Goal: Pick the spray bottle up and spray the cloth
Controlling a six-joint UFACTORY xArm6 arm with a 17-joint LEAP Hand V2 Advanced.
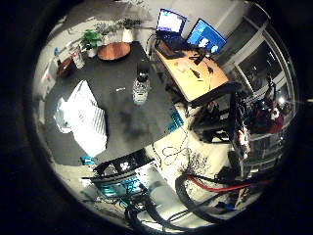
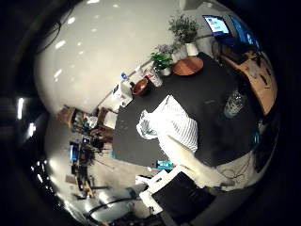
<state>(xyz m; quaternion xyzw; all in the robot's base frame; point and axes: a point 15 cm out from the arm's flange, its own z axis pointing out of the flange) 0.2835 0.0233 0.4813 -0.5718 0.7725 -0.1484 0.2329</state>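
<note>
The hand [image 2: 188,183] shows only in part, in the thumb side view: a black and white block and one pale finger [image 2: 188,162] that reaches out straight from it toward the edge of the table. The finger touches nothing and holds nothing, so the hand looks open, with no thing in its grasp. Both views look down from high above, and the things on the table appear small, so the palm is well apart from them.

Under the hand stands a dark table [image 1: 122,127] with a flat black top. Nearest to the hand's side of the table lies the cloth [image 2: 171,122], white with thin stripes, crumpled and spread out on the top, close to one long edge. The tip of the pale finger overlaps the cloth in the view, but it is not possible to tell if it is near it in height.

Farther along, near the middle of the table toward the opposite long edge, stands the spray bottle [image 1: 141,87]. It is upright, with a clear body and a dark head, and it stands alone, well apart from the cloth.

At the far end of the table lie a round wooden tray [image 1: 114,50] and a dark bowl [image 2: 140,87], with some green plants [image 2: 161,61] in pots beside them. Beyond the bottle's side there is a wooden desk [image 1: 195,76] with two lit screens [image 1: 205,35].
</note>
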